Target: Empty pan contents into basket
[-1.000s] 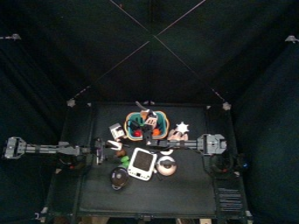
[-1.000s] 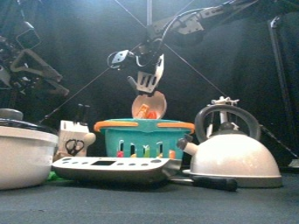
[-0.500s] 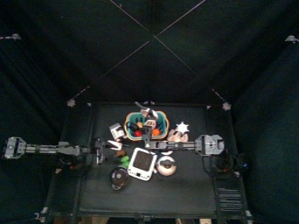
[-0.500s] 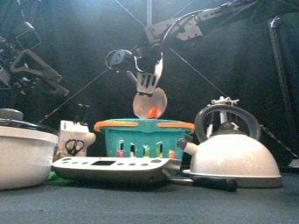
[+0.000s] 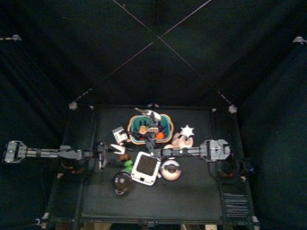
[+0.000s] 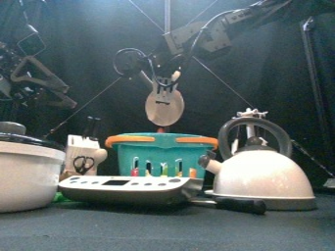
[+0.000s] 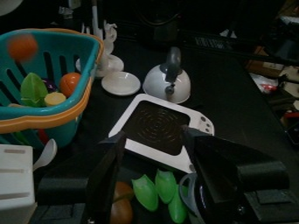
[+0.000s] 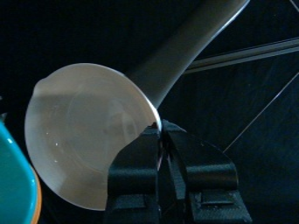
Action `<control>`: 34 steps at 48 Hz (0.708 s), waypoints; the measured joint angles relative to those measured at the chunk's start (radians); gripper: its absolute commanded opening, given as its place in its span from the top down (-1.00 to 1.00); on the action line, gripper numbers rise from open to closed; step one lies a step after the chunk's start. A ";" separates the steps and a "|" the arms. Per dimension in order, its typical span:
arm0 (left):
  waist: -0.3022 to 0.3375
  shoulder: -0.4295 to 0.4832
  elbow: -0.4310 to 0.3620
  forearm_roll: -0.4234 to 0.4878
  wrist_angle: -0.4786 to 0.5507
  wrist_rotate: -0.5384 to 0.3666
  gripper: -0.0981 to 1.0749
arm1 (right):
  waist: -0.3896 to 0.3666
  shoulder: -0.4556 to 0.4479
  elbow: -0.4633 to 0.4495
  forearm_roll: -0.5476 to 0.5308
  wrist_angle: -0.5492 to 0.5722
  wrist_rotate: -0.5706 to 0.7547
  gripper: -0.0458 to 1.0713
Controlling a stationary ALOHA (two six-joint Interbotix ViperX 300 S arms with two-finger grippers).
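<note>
The teal basket (image 6: 160, 155) with an orange rim stands mid-table, behind the hob; it also shows in the top view (image 5: 153, 128) and the left wrist view (image 7: 47, 83), holding orange, green and red toy foods. My right gripper (image 6: 164, 76) is shut on the rim of a pale pan (image 6: 161, 104) and holds it tipped over, above the basket. The right wrist view shows the pan's round body (image 8: 87, 140) and a sliver of the basket (image 8: 10, 179) beside it. My left gripper (image 7: 158, 188) is open, well above the table, beside green pods and an orange piece at the table's left.
A white toy hob (image 6: 128, 188) lies in front of the basket. A white kettle (image 6: 262, 169) stands at the right, a white pot (image 6: 20, 175) at the left, a white knife block (image 6: 84, 155) behind it. A small white dish (image 7: 121, 83) lies near the kettle.
The pan has risen and turned further over above the basket. The orange food seen on it earlier no longer shows on it. The left arm has not moved.
</note>
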 measured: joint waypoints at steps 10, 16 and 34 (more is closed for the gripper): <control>0.000 -0.002 0.000 0.000 -0.002 -0.002 -0.70 | 0.003 0.002 0.000 0.051 0.000 0.000 0.43; 0.000 -0.002 0.000 0.000 0.000 0.000 -0.70 | 0.000 0.002 0.000 0.058 0.000 0.000 0.43; 0.000 0.000 -0.002 0.000 0.000 -0.003 -0.70 | 0.003 0.002 0.000 0.115 0.000 0.000 0.43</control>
